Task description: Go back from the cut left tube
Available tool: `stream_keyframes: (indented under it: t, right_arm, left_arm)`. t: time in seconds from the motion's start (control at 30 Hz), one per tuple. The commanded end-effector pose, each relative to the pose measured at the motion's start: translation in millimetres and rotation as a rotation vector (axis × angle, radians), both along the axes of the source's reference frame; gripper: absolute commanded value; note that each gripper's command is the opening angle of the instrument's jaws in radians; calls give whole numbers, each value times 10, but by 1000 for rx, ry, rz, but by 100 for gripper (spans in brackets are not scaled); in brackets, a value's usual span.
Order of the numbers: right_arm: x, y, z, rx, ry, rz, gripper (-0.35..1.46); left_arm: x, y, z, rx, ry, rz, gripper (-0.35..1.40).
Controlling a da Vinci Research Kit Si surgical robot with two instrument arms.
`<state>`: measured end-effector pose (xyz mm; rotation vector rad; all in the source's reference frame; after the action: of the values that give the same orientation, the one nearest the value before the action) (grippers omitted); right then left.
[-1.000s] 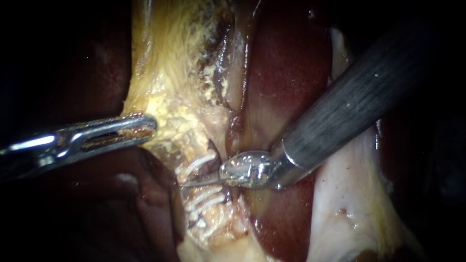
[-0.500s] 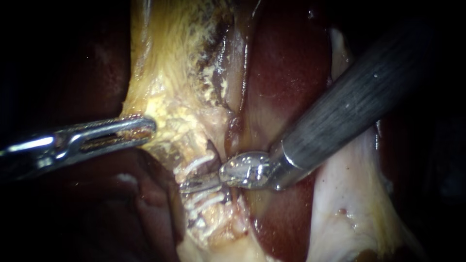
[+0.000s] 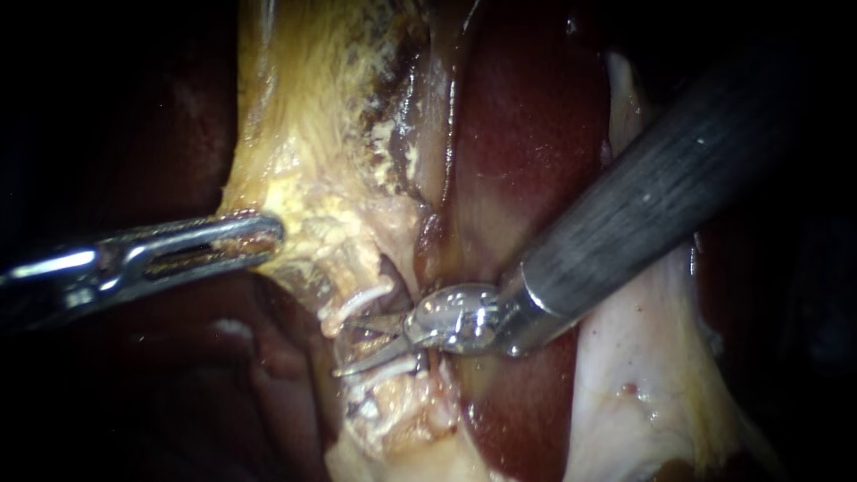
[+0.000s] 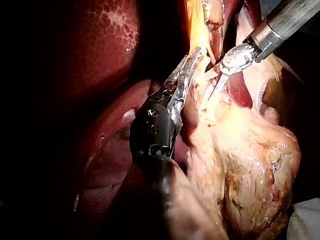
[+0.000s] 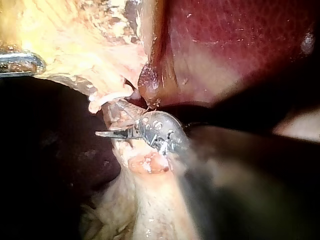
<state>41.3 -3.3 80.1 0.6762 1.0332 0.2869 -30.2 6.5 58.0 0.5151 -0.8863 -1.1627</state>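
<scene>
In the endoscope view my right instrument (image 3: 350,345) comes in from the upper right. Its two thin blades stand open at the left tube (image 3: 379,344), in the gap between an upper white clip (image 3: 357,303) and lower white clips (image 3: 379,373). Nothing is gripped between the blades. The left wrist view shows the same open blades (image 4: 210,85) beside the tube. My left instrument (image 3: 254,236) reaches in from the left, its jaws shut on the edge of the yellow tissue (image 3: 312,205). That grip shows again in the left wrist view (image 4: 187,70).
Dark red liver (image 3: 527,134) lies behind the right instrument's shaft (image 3: 643,196). Pale whitish tissue (image 3: 643,375) hangs below the shaft at the right. Yellow fatty tissue (image 3: 312,89) runs up from the clips. The left side is dark.
The right instrument's blades lay together a second ago; they have opened, the lower blade swinging down toward the lower clips. Its wrist has barely shifted. The left instrument holds still.
</scene>
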Motion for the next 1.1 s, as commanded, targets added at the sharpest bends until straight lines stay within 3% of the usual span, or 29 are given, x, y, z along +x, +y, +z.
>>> stream_keyframes:
  t: [0.03,0.3,0.47,0.57,0.9,1.1]
  right_arm:
    - [-2,-1,-3,-9,7,-7,138]
    - [-32,-3,-24,-124,47,-7,143]
    - [-58,6,-35,-218,3,-18,143]
    - [-77,16,-45,-278,-6,-17,143]
    - [-139,72,-95,-449,-45,11,143]
    - [-155,89,-110,-488,-16,24,143]
  left_arm:
    - [0,0,1,0,0,-1,-35]
    - [5,4,7,-3,5,-5,-35]
    - [6,4,7,-3,5,-5,-35]
    - [6,4,7,-3,5,-5,-35]
    - [6,5,9,-3,5,-5,-35]
    - [6,7,16,-4,5,-5,-35]
